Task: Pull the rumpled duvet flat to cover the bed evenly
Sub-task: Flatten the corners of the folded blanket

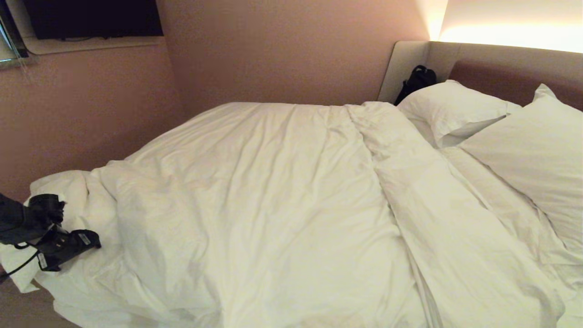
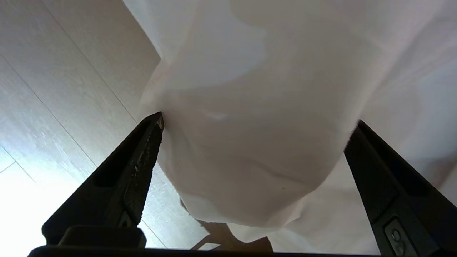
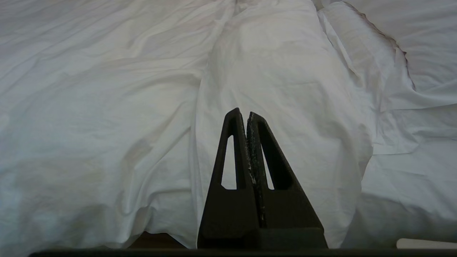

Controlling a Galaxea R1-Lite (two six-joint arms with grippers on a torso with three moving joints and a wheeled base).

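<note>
Duvet (image 2: 250,150) corner bulged between your left gripper's (image 2: 255,123) wide-open jaws, not clamped; right gripper (image 3: 247,115) was closed, empty.

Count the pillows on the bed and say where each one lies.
2. One pillow lies at the headboard beside a black bag; the second pillow lies nearer the camera, at the right edge. More may lie off-frame.

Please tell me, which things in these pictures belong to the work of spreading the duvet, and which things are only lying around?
Belong to the job:
- duvet, rumpled, its corner hanging over the bed edge
- bed
- left tool, open around the duvet corner
- right tool, shut above the duvet

Just lying about:
- two pillows
- black bag in the corner by the headboard
- dark screen on the wall
</note>
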